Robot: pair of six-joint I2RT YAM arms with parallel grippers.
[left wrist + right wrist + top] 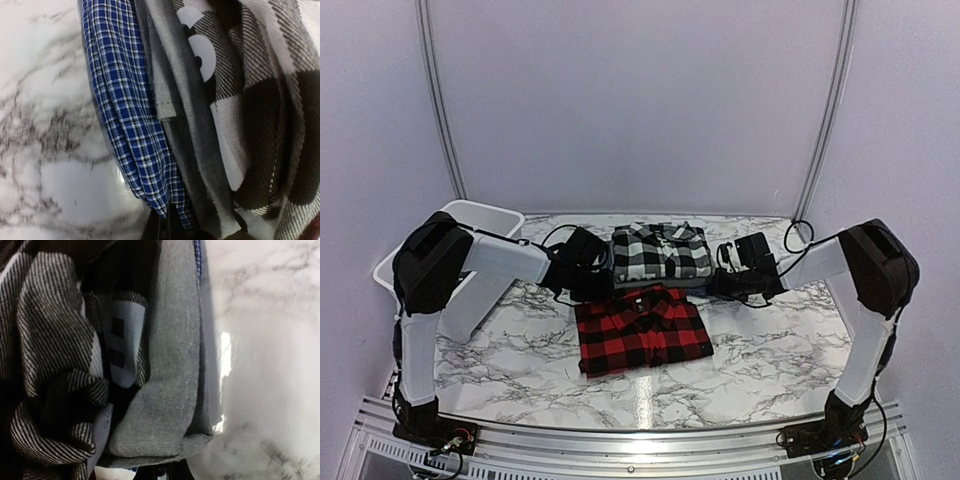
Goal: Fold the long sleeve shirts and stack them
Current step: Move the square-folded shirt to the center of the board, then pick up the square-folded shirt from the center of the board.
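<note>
A folded stack of long sleeve shirts sits at the back centre, with the black-and-white plaid shirt (660,250) on top. My left gripper (603,268) is at the stack's left edge. In the left wrist view a blue plaid shirt (125,110), a grey shirt (185,115) and the black-and-white plaid (265,100) lie in layers, and the lower layers run into my shut jaws (172,232). My right gripper (718,272) is at the stack's right edge, shut on the grey shirt's (170,375) edge (175,474). A folded red-and-black check shirt (640,330) lies in front of the stack.
A white plastic tub (470,215) stands at the back left, behind my left arm. The marble tabletop (770,350) stretches around the shirts. My right arm's own black cable loops above its wrist.
</note>
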